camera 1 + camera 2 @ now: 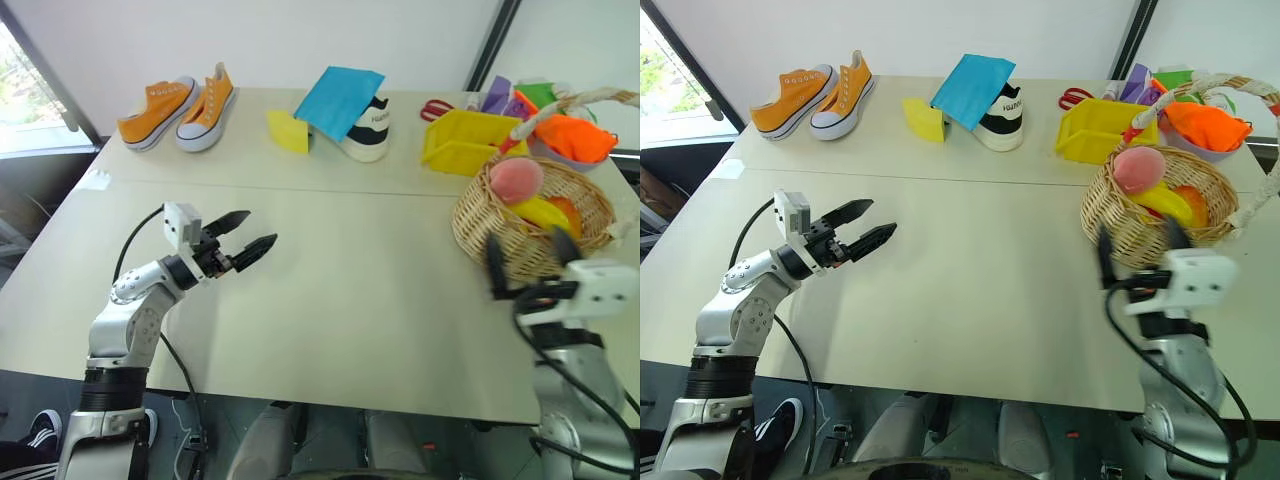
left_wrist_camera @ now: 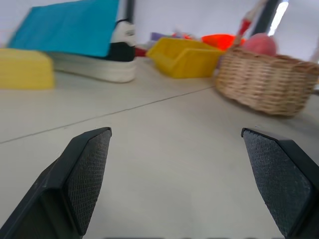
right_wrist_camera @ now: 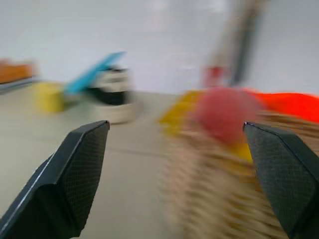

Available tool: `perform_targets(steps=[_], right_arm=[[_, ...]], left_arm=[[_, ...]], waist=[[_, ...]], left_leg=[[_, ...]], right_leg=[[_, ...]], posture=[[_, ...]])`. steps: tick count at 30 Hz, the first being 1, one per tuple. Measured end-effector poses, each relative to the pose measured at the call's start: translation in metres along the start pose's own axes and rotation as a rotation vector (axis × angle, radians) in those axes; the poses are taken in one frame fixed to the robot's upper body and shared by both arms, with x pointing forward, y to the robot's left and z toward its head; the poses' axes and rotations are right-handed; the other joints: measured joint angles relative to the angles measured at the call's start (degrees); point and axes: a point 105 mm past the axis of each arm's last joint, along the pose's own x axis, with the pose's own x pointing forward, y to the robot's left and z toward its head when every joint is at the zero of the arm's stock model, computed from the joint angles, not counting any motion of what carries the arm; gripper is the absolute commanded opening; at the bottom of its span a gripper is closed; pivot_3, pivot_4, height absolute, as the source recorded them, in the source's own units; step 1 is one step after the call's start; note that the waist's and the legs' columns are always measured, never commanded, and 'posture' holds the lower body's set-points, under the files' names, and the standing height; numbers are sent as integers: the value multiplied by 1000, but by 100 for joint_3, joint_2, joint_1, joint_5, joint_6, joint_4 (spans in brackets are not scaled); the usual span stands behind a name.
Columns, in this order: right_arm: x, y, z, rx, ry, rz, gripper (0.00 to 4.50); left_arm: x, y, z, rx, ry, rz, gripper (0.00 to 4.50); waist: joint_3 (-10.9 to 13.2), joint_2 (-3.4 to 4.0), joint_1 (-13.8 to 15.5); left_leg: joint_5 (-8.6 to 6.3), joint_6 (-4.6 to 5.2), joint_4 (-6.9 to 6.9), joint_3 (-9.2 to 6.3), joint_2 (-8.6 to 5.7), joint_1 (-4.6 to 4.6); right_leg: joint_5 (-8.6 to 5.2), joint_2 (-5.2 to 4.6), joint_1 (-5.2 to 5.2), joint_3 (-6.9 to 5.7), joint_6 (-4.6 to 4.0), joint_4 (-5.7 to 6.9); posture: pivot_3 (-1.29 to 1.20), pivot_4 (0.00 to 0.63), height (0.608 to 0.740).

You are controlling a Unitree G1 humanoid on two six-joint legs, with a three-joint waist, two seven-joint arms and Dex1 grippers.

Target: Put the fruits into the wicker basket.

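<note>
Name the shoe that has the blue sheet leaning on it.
The black-and-white sneaker, behind the blue sheet at the table's far middle; the two orange sneakers stand uncovered at far left.

Round tan woven wicker basket (image 1: 520, 235): rough weave. Yellow plastic bin (image 1: 466, 142): smooth, slightly glossy. Orange canvas sneakers (image 1: 180, 108): matt cloth. Pale tabletop (image 1: 350, 300): smooth, matt. Black gripper pads (image 2: 92, 172): finely textured.

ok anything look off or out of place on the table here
One oddity: a blue sheet lies draped over the black and white shoe at the table's far side, tilted like a roof over the yellow block. The peach and banana sit inside the wicker basket; nothing looks spilled.
</note>
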Motion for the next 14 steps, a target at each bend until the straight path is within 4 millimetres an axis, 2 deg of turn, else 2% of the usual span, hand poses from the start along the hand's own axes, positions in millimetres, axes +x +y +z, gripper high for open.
perform_targets(steps=[4, 6, 10, 14], right_arm=[[15, 51, -16, 76, 75, 362, 4471], [16, 62, -27, 83, 125, 459, 4471], [30, 64, -35, 66, 149, 550, 4471], [45, 58, -36, 36, 134, 579, 4471]], left_arm=[[-26, 24, -6, -1, 5, 172, 4500], [-37, 36, -8, 7, 17, 253, 4500], [-61, 60, -4, 17, 15, 419, 4500], [-74, 70, -1, 52, 14, 502, 4500]], waist=[[2, -4, 2], [3, -6, 20], [4, -15, 21], [1, -19, 16]], left_leg=[[-2, 3, -5, -3, 0, -2], [-1, 3, -4, -3, 0, -3], [-3, 4, 8, -2, -2, -6], [-3, 3, 6, -4, -1, -4]], right_leg=[[0, -1, -2, -3, 3, -1], [0, -1, -2, -3, 4, -1], [1, -2, 4, -4, 4, -4], [2, -2, 3, -7, 5, -3]], posture=[[0, 150, 740], [0, 150, 740], [0, 150, 740], [0, 150, 740]])
